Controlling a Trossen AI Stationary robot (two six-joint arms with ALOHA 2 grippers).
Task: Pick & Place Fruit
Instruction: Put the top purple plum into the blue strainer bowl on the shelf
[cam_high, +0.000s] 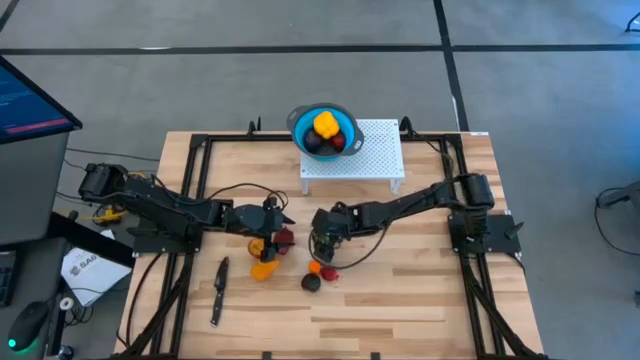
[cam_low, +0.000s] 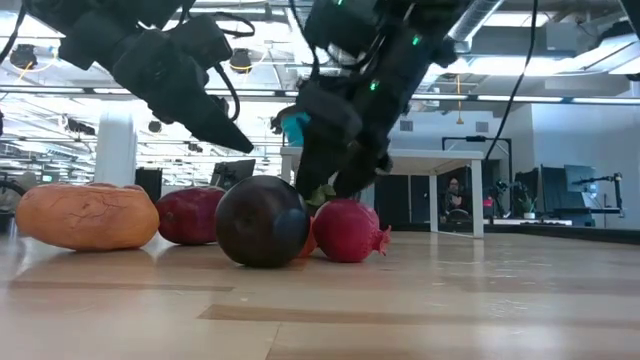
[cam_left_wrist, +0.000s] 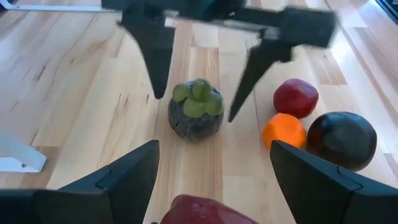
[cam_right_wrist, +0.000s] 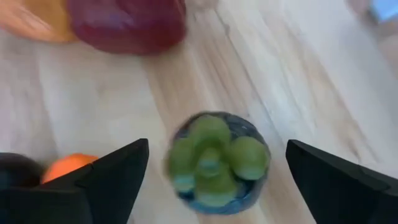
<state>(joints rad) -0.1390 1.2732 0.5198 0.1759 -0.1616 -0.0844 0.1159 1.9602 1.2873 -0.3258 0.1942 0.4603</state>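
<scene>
A dark fruit with a green leafy cap (cam_left_wrist: 196, 113) rests on its underside on the wooden table; it also shows in the right wrist view (cam_right_wrist: 214, 163). My right gripper (cam_high: 325, 238) is open and points down, with one finger on each side of this fruit (cam_left_wrist: 157, 62), not touching it. My left gripper (cam_high: 270, 226) is open and empty just left of it, low over a red fruit (cam_left_wrist: 199, 211). An orange fruit (cam_left_wrist: 283, 130), a red fruit (cam_left_wrist: 296, 97) and a near-black fruit (cam_left_wrist: 342, 140) lie close by. The blue bowl (cam_high: 296, 122) holds a yellow, a dark and a red fruit.
The bowl stands on a white perforated stand (cam_high: 365, 160) at the table's far middle. A black knife (cam_high: 218, 290) lies near the left front. An orange-yellow fruit (cam_high: 262, 269) lies below my left gripper. Bare wood lies toward the near right.
</scene>
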